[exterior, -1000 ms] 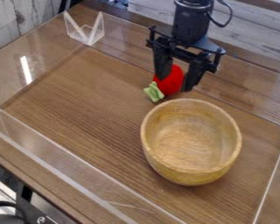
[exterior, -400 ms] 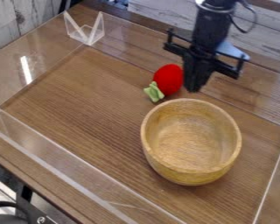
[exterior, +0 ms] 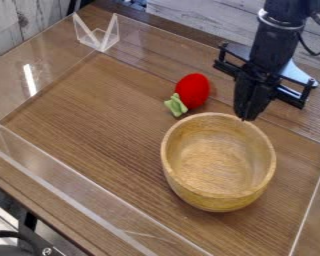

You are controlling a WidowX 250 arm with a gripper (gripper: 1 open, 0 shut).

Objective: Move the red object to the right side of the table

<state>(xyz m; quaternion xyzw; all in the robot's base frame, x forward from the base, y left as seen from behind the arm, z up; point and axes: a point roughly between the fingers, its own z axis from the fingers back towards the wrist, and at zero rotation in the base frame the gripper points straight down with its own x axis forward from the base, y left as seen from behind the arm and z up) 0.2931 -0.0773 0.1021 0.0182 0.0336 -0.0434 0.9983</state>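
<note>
"Where was the red fruit (exterior: 192, 89), please?"

"It lay on the wooden surface (exterior: 89, 130), in the upper middle of the frame, with its green leafy end (exterior: 176, 104) pointing to the lower left. The bowl (exterior: 219, 165) was just below and to the right of it."

"And the hand (exterior: 239, 92), did it have the fruit?"

"No. It was at the upper right, over the area above the bowl. Its fingers stood apart, and I saw nothing between them. The fruit was apart from it, on its left."

"So which step was in hand, in your opinion?"

"To take hold of the fruit, I believe. For this, the hand needed to go left, high enough to pass the bowl rim, and come to the middle of the red body before going down."

"Why not take it by the leaves?"

"They looked thin, and a grip there could slip. The rounded sides could also roll away, so both fingers needed to go low and close slowly. Only after a firm hold was it wise to lift and carry right."
</note>
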